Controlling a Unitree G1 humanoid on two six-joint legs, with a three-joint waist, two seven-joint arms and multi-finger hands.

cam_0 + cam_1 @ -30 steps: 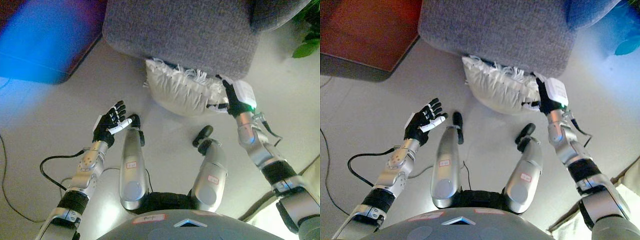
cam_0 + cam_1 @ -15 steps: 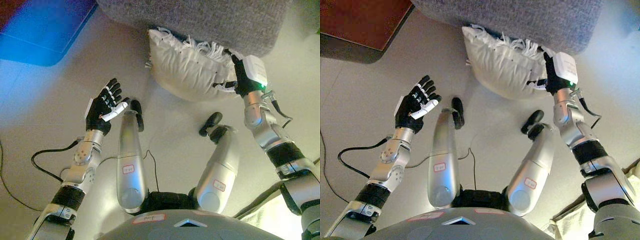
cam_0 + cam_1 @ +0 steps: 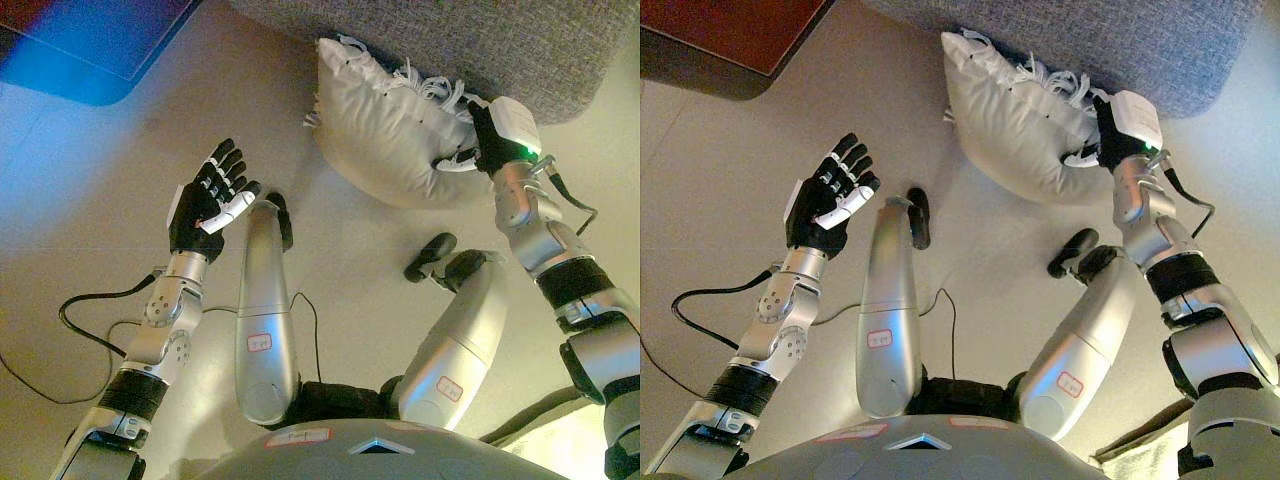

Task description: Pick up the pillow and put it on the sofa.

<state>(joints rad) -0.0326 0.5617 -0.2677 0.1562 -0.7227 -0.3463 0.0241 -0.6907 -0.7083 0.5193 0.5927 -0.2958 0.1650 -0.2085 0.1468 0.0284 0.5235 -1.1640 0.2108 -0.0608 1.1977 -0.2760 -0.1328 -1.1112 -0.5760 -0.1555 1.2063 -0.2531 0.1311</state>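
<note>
A white pillow with a fringed edge lies on the pale floor, leaning against the base of the grey sofa. My right hand is at the pillow's right end. Its open fingers press against the cloth there and dent it. My left hand hangs open with the palm up and the fingers spread. It is well to the left of the pillow and touches nothing.
A dark red-brown piece of furniture fills the upper left corner. The pale floor stretches between it and the sofa.
The camera has moved, so sofa and pillow sit higher and further right. My right hand stays on the pillow's right end, its fingers still open. The left hand stays open.
</note>
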